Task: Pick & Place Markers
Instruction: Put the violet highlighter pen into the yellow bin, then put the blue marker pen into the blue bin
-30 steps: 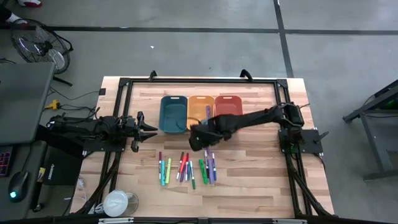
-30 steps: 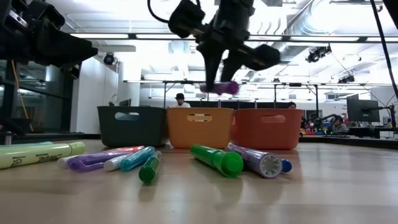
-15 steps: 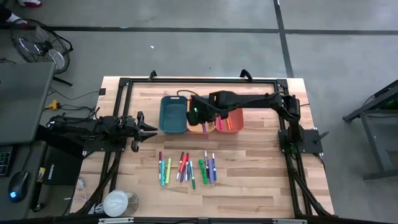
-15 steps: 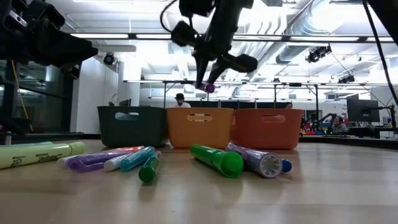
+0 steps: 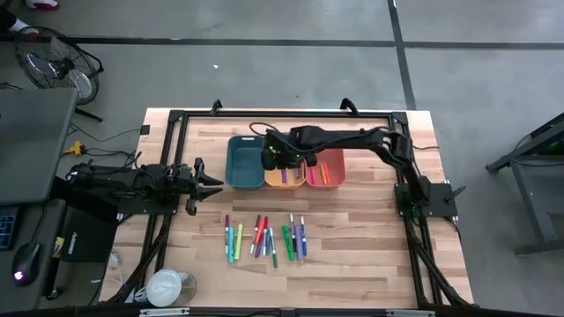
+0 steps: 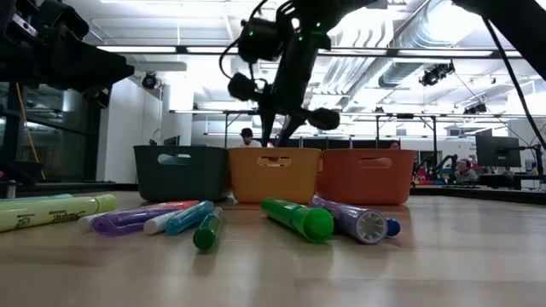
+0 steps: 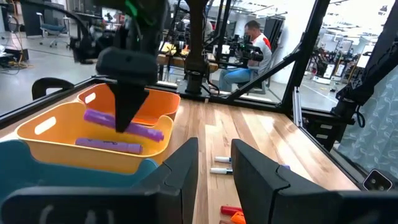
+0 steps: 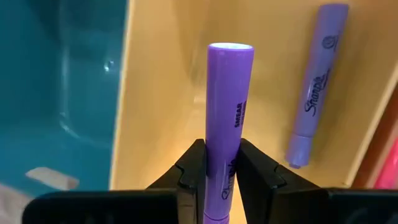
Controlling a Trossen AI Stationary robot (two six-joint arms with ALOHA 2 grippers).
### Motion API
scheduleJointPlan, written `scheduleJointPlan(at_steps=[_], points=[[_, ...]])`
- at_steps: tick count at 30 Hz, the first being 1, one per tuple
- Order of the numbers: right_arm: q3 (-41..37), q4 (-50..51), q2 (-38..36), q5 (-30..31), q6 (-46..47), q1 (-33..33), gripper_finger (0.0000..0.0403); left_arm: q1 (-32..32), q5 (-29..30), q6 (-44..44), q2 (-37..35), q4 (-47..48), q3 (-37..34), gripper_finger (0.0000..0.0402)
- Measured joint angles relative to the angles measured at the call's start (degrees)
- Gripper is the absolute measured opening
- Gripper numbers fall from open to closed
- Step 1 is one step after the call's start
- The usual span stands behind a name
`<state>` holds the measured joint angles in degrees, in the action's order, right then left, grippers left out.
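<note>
My right gripper [image 5: 280, 164] hangs over the yellow-orange middle bin [image 5: 285, 178], shut on a purple marker [image 8: 229, 106]. Another purple marker [image 8: 314, 118] lies on that bin's floor. The teal bin [image 5: 246, 161] stands to its left and the orange bin [image 5: 324, 167], with a few markers in it, to its right. Several more markers [image 5: 264, 238] in mixed colours lie flat in a row on the table, nearer the front edge. My left gripper [image 5: 211, 180] waits open and level at the table's left side. My right gripper pinches the purple marker's barrel [image 8: 222, 163] between its two fingers [image 8: 194, 165]. The fingers come steeply from above and lie across the marker. The marker [image 7: 146, 130] hangs roughly level, slightly tilted, above the other purple marker in the yellow-orange bin [image 7: 62, 121].
A black frame [image 5: 176, 119] runs around the table's edges. A white round object [image 5: 164, 286] sits at the near left corner. Bare wood lies between the bins and the marker row, and to the right of the row.
My right gripper has carried the purple marker from above the bare wood between the bins and the marker row toward the table's far edge and a little left, sinking slightly and rolling its wrist. It now stands over the yellow-orange bin, and the marker has stayed in its fingers.
</note>
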<state>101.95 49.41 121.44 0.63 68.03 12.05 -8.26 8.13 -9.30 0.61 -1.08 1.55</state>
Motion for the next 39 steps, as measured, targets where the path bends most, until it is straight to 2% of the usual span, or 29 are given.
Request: scheduleJointPlan(at_steps=[12,22,33,39], points=[[-0.9,4.0,2.4,1.0,1.1,0.8,0.0061,0.0,-0.1,0.0,0.0,0.0,0.0,0.0094],[-0.9,4.2,2.4,0.1,-0.1,1.1,0.0105,0.0,0.0,0.0,0.0,0.0,0.0,0.0094],[-0.7,4.4,2.1,0.3,-2.2,-0.2,0.0135,0.0,0.0,0.0,0.0,0.0,0.0,0.0094],[-0.6,5.7,0.0,2.6,-2.5,-2.6,0.0149,0.0,0.0,0.0,0.0,0.0,0.0,0.0094]])
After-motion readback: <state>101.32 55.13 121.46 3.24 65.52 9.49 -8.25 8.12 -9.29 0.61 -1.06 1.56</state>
